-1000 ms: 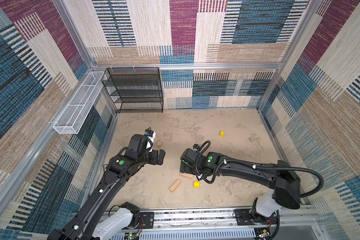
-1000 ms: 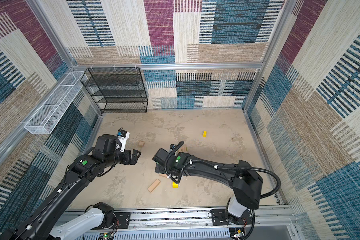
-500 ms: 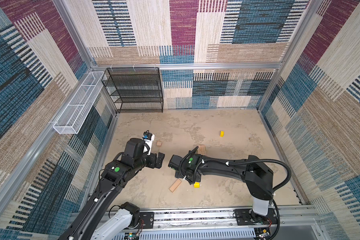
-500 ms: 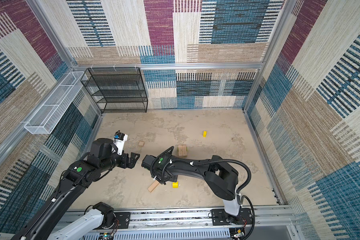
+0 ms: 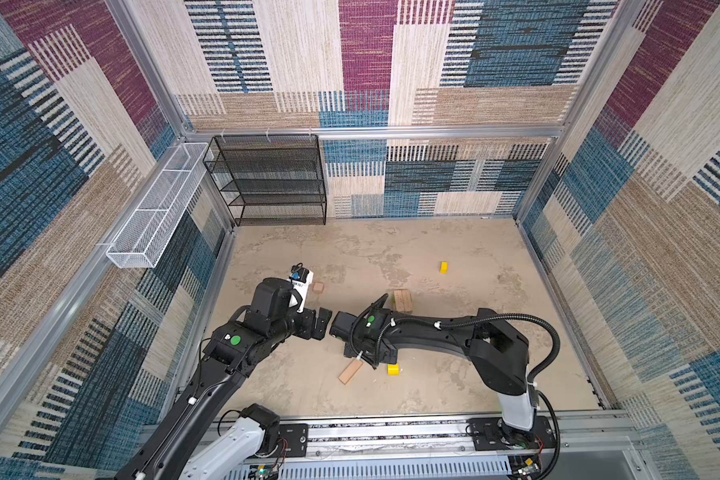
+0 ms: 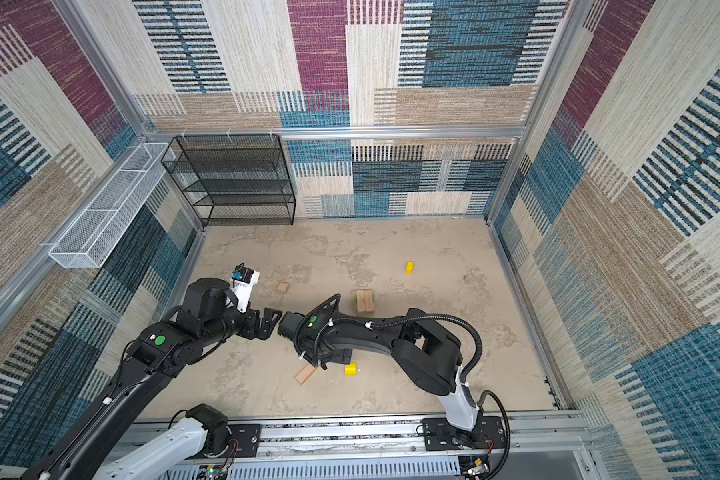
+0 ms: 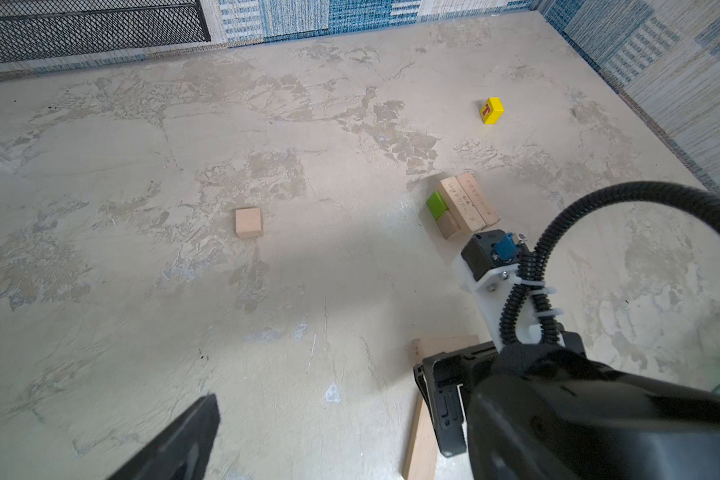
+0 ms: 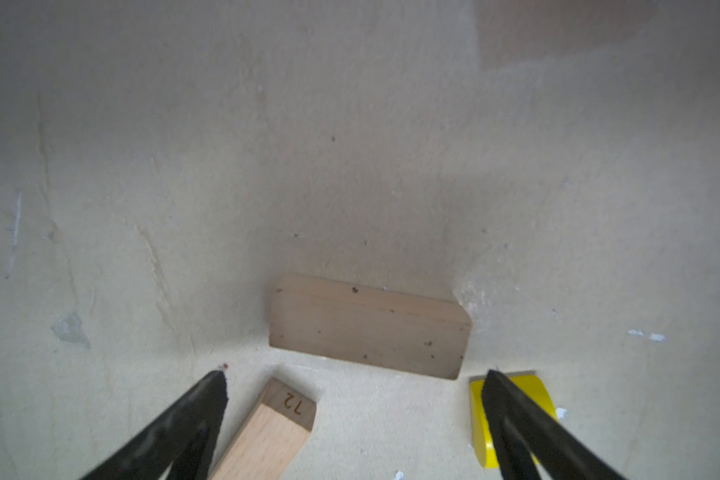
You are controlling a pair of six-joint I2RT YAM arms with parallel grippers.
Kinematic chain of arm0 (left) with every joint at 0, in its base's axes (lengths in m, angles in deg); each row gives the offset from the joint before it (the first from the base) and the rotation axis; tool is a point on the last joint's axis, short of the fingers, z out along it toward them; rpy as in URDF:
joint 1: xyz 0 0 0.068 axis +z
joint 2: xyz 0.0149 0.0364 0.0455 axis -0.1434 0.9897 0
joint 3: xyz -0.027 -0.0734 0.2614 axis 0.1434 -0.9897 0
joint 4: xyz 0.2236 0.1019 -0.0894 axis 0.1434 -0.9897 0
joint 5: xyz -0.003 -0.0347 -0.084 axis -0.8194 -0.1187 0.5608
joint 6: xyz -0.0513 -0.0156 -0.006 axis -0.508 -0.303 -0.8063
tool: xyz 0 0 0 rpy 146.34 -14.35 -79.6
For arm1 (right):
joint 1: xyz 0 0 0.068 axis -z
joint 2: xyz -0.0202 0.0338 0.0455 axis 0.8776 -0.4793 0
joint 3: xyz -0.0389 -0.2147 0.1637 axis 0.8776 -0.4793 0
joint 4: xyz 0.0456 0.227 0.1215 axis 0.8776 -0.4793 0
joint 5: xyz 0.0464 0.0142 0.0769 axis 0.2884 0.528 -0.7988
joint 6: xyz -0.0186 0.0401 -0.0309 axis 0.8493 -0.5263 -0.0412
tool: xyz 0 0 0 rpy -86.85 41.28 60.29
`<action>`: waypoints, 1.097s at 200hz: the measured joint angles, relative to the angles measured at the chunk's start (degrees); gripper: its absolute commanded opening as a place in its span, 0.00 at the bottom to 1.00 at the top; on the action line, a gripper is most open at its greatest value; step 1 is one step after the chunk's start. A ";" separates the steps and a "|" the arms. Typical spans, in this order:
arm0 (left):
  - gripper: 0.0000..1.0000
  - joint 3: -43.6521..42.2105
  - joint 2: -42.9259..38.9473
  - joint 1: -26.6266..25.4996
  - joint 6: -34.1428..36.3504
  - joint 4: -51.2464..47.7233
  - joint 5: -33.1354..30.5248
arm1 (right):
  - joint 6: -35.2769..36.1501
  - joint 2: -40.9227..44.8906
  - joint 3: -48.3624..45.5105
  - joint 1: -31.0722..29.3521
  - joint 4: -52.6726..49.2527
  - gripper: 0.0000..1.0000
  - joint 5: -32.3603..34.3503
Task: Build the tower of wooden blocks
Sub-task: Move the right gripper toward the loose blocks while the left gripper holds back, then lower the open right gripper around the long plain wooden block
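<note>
— How is the tower (image 5: 403,300) looking?
— It's standing two layers high: two top planks (image 7: 468,203) lying side by side over a green brick (image 7: 436,203) and a tan block (image 7: 447,225).
— And the loose pieces?
— A cube (image 5: 318,287) is sitting to its left and a far yellow piece (image 5: 443,267) behind it. In front, a near yellow piece (image 5: 393,369) is lying just beside a plain plank (image 8: 368,326) and a numbered plank (image 8: 267,436), both flat.

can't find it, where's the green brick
Left wrist view: the green brick sits low in the tower, beside a tan block, under two tan planks; in both top views the tower stands beyond the right arm.
</note>
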 measured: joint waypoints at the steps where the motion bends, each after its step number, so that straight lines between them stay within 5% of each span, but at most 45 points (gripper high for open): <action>1: 0.99 0.00 0.00 0.00 0.00 0.00 -0.15 | 0.04 0.00 0.00 0.00 0.02 0.98 0.00; 77: 0.99 0.44 0.48 0.02 -0.52 -3.08 -10.93 | 1.77 0.81 -1.81 1.25 1.55 1.00 -0.26; 219: 0.99 -5.95 -3.85 0.00 -7.41 -4.57 -2.14 | 4.70 2.21 -4.72 2.89 6.32 1.00 -2.08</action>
